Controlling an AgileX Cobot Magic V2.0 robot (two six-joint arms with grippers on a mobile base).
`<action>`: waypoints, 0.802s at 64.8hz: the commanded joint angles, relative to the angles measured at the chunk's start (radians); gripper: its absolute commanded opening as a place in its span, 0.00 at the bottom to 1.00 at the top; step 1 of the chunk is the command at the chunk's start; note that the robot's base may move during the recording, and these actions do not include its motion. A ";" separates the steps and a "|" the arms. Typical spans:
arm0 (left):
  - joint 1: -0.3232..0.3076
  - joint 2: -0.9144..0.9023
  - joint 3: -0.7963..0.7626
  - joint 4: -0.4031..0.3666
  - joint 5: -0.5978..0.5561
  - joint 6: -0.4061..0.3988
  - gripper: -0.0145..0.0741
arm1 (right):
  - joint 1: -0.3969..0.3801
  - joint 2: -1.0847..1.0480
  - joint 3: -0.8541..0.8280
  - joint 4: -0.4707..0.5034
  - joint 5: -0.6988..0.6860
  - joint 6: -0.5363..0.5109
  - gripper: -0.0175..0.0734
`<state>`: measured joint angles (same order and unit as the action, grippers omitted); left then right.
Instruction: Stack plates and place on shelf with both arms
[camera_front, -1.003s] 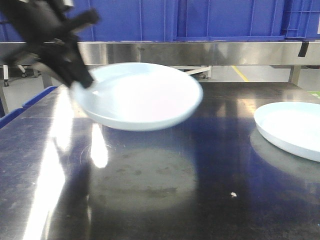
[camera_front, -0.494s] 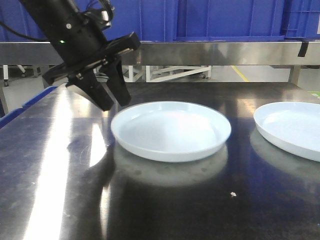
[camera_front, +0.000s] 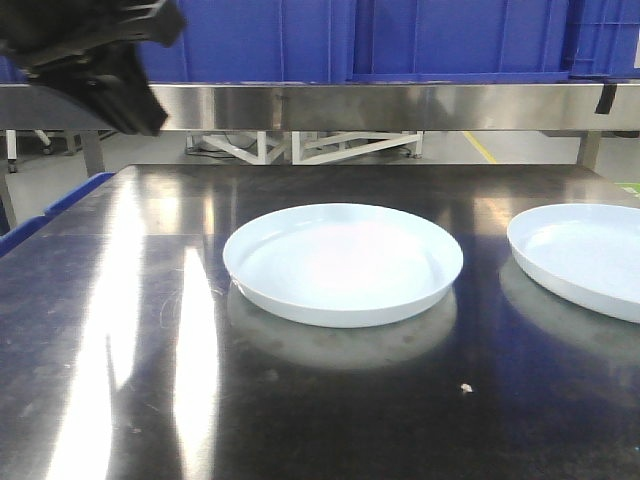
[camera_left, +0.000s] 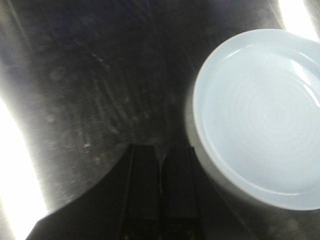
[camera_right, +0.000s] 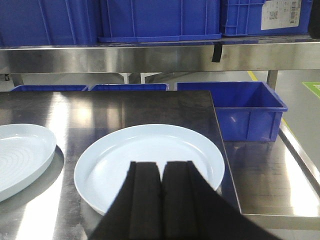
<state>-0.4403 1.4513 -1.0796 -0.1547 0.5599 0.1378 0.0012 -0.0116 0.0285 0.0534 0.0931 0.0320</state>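
Plates (camera_front: 343, 262) lie flat and apart on the table (camera_front: 150, 350), not yet stacked; left gripper (camera_left: 160, 155) and right gripper (camera_right: 161, 170) seem closed, empty.

White faintly ringed plates (camera_front: 342, 262), blue crates (camera_front: 400, 40), dark tabletop (camera_front: 150, 350).

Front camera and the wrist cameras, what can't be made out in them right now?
- Front view: left claw blurred and cut by the top-left edge; its opening is unreadable there.
- Front view: right plate cut by the right edge.
- Right wrist view: right claw hides that plate's near rim; crate label too small to read.
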 joint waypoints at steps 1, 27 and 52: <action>0.000 -0.131 0.112 0.037 -0.203 -0.002 0.26 | -0.001 -0.018 0.001 -0.009 -0.093 -0.001 0.25; 0.000 -0.585 0.603 0.101 -0.636 -0.002 0.26 | -0.001 -0.018 0.001 -0.009 -0.093 -0.001 0.25; 0.163 -1.014 0.855 0.051 -0.686 -0.002 0.26 | -0.001 -0.018 0.001 -0.009 -0.093 -0.001 0.25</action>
<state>-0.3331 0.4867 -0.2182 -0.1045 -0.0318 0.1378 0.0012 -0.0116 0.0285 0.0534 0.0931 0.0320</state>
